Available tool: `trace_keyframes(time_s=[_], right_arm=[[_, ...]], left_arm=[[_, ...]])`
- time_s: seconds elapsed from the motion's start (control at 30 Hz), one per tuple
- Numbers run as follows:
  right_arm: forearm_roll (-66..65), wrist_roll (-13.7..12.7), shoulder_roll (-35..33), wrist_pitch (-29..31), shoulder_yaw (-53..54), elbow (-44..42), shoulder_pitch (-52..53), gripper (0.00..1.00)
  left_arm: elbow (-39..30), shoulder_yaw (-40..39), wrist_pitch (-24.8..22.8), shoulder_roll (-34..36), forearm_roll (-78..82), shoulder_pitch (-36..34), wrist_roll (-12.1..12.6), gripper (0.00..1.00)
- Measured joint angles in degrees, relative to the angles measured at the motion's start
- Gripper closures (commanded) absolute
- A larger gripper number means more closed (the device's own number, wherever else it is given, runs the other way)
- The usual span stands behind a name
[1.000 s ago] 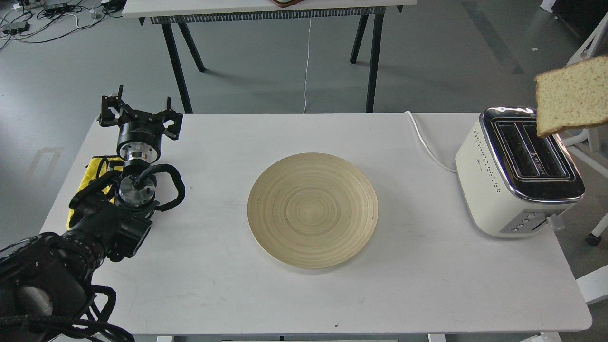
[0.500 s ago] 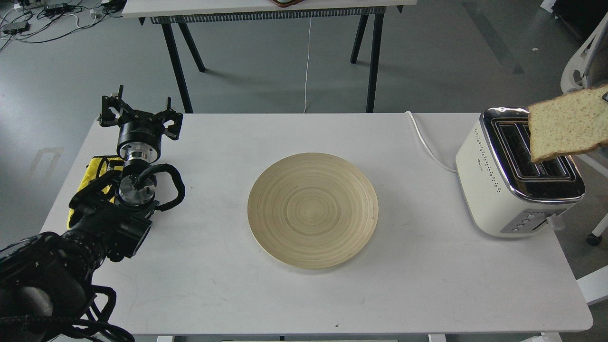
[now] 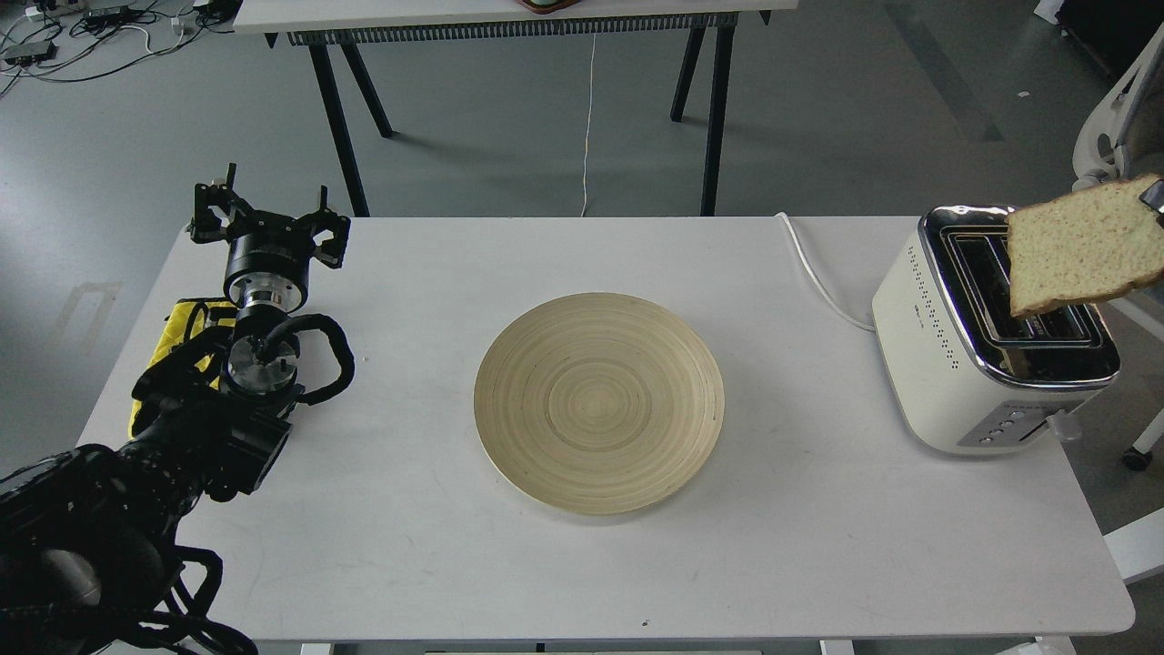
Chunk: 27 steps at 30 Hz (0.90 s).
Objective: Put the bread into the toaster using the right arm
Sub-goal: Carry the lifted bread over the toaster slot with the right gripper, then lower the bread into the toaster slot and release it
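Head view: the slice of bread (image 3: pixel 1078 247) is seen in the air over the right-hand side of the toaster (image 3: pixel 964 364), its lower edge just above the chrome top and overlapping the slots from this angle. The slice is tilted, its long axis running roughly left to right and rising toward the frame's right edge, whereas the slots run front to back. The alignment of the crust edge with a slot is judged to be what the coming move turns on. Only a small dark sliver of the right gripper (image 3: pixel 1153 193) is shown at the upper right corner of the slice, at the frame's edge; whether its fingers are clamped on the bread cannot be told, though a hold is presumed since the slice hangs unsupported. The bread thus lies left of and below that pincer. The left gripper (image 3: pixel 268 216) is held well apart, far across the table (image 3: pixel 818 546), its fingers spread with nothing between them. The wooden plate (image 3: pixel 598 402) is left bare
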Motion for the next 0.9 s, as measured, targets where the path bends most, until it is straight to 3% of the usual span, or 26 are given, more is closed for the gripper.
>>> trace_keyframes(time_s=[0.33,0.57,0.7,0.77,0.9], right_arm=[[0.0,-0.3,1.7,0.0,-0.5,-1.0,0.0,0.99],[0.0,-0.5,5.6,0.1,-0.7,-4.2,0.0,0.9],[0.0,-0.9,7.7,0.2,-0.7,-4.6,0.0,0.54],[0.0,-0.9,8.6,0.2,-0.7,-4.7,0.0,0.0],[0.4,-1.0,10.1,0.3,-0.6,-4.5,0.1,0.01]], left_arm=[[0.0,0.0,0.0,0.0,0.0,0.0,0.0,0.0],[0.0,0.0,0.0,0.0,0.0,0.0,0.0,0.0],[0.0,0.0,0.0,0.0,0.0,0.0,0.0,0.0],[0.0,0.0,0.0,0.0,0.0,0.0,0.0,0.0],[0.0,0.0,0.0,0.0,0.0,0.0,0.0,0.0]])
